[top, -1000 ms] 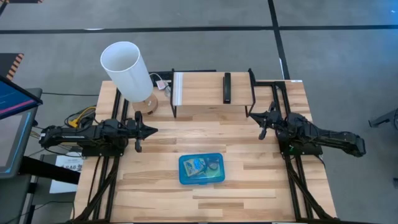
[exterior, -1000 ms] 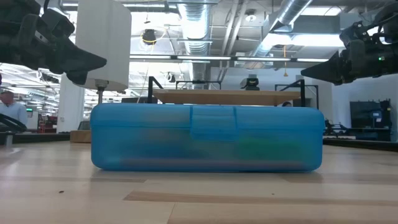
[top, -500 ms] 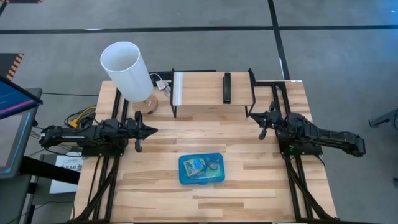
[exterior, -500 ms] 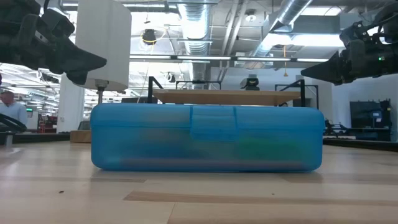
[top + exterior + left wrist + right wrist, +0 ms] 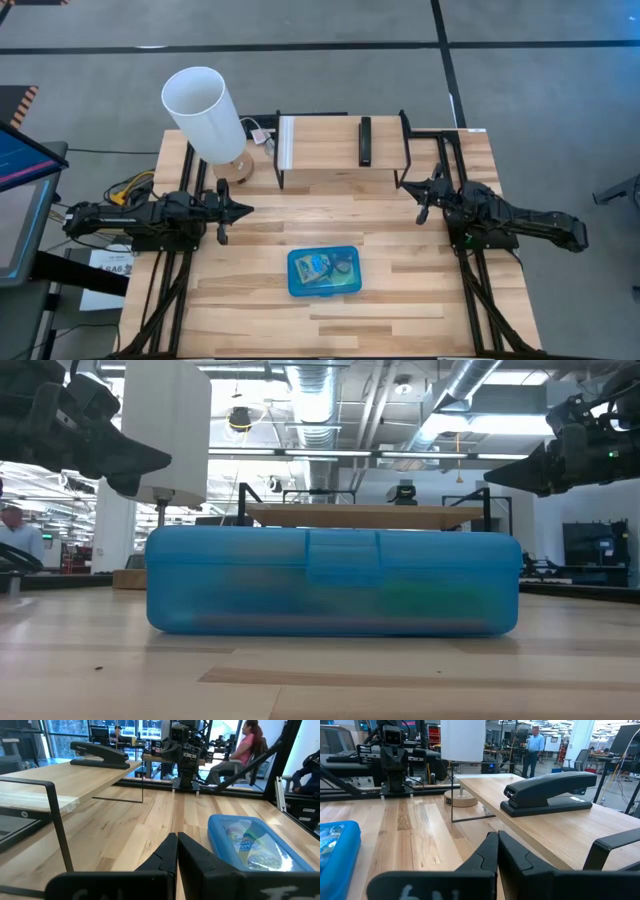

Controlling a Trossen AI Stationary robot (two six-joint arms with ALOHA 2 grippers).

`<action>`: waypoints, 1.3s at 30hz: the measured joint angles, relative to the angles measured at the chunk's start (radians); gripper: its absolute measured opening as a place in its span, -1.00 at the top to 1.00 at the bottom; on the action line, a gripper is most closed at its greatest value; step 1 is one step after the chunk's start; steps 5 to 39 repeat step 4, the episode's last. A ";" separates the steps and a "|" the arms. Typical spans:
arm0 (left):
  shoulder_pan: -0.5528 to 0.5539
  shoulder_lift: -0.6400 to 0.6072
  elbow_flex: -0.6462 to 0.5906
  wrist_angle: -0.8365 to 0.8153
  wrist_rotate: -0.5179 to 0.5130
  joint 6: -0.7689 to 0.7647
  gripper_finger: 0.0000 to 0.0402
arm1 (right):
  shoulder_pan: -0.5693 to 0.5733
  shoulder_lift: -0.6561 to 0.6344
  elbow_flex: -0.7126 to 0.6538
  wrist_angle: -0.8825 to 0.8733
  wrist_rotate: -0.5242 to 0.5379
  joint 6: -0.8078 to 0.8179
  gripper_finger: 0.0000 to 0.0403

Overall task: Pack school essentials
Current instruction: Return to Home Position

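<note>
1. Blue case (image 5: 324, 271): lid closed and flat on the table (image 5: 420, 300), front-centre, the nearest item in the low view. It sits between the two arms and touches neither.
2. Through the translucent lid, the yellow-green crayon box (image 5: 245, 842) lies inside, printed face up. The print is too small to read. The low view also shows a green block (image 5: 420, 600) inside toward the case's right end; I can't tell what it is. The rest of the contents are a blur.
3. Left gripper (image 5: 245, 210): fingers pressed together, holding nothing. It is raised off the table at the left edge and points inward, well apart from the case.
4. Right gripper (image 5: 412, 187): fingers pressed together, also holding nothing. It is raised at the right edge and points inward, just in front of the shelf's right leg.
5. White lamp (image 5: 203, 113): back-left, with its round base on the table just beside the shelf.
6. Shelf (image 5: 325, 150): a wood top on a black wire frame, back-centre. A black stapler (image 5: 366, 141) lies on top of it. No readable marking shows on the stapler in either wrist view.
7. Room beyond the table: a seated person in a pink top (image 5: 247, 745) and a standing person in a blue shirt (image 5: 536, 741).
</note>
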 joint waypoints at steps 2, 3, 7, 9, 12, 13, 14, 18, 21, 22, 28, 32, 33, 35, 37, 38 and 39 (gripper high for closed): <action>0.000 0.000 0.000 0.000 0.000 0.000 1.00 | 0.000 0.000 0.000 0.000 0.000 0.000 0.86; 0.000 0.000 0.000 0.000 0.000 0.000 1.00 | 0.000 0.000 0.000 0.000 0.000 0.000 0.86; 0.000 0.000 0.000 0.000 0.000 0.000 1.00 | 0.000 0.000 0.000 0.000 0.000 0.000 0.86; 0.000 0.000 0.000 0.000 0.000 0.000 1.00 | 0.000 0.000 0.000 0.000 0.000 0.000 0.86; 0.000 0.000 0.000 0.000 0.000 0.000 1.00 | 0.000 0.000 0.000 0.000 0.000 0.000 0.86; 0.000 0.000 0.000 0.000 0.000 0.000 1.00 | 0.000 0.000 0.000 0.000 0.000 0.000 0.86; 0.000 0.000 0.000 0.000 0.000 0.000 1.00 | 0.000 0.000 0.000 0.000 0.000 0.000 0.86; 0.000 0.000 0.000 0.000 0.000 0.000 1.00 | 0.000 0.000 0.000 0.000 0.000 0.000 0.86; 0.000 0.000 0.000 0.000 0.000 0.000 1.00 | 0.000 0.000 0.000 0.000 0.000 0.000 0.86; 0.000 0.000 0.000 0.000 0.000 0.000 1.00 | 0.000 0.000 0.000 0.000 0.000 0.000 0.86; 0.000 0.000 0.000 0.000 0.000 0.000 1.00 | 0.000 0.000 0.000 0.000 0.000 0.000 0.86; 0.000 0.000 0.000 0.000 0.000 0.000 1.00 | 0.000 0.000 0.000 0.000 0.000 0.000 0.86; 0.000 0.000 0.000 0.000 0.000 0.000 1.00 | 0.000 0.000 0.000 0.000 0.000 0.000 0.86; 0.000 0.000 0.000 0.000 0.000 0.000 1.00 | 0.000 0.000 0.000 0.000 0.000 0.000 0.86; 0.000 0.000 0.000 0.000 0.000 0.000 1.00 | 0.000 0.000 0.000 0.000 0.000 0.000 0.86; 0.000 0.000 0.000 0.000 0.000 0.000 1.00 | 0.000 0.000 0.000 0.000 0.000 0.000 0.86; 0.000 0.000 0.000 0.000 0.000 0.000 1.00 | 0.000 0.000 0.000 0.000 0.000 0.000 0.86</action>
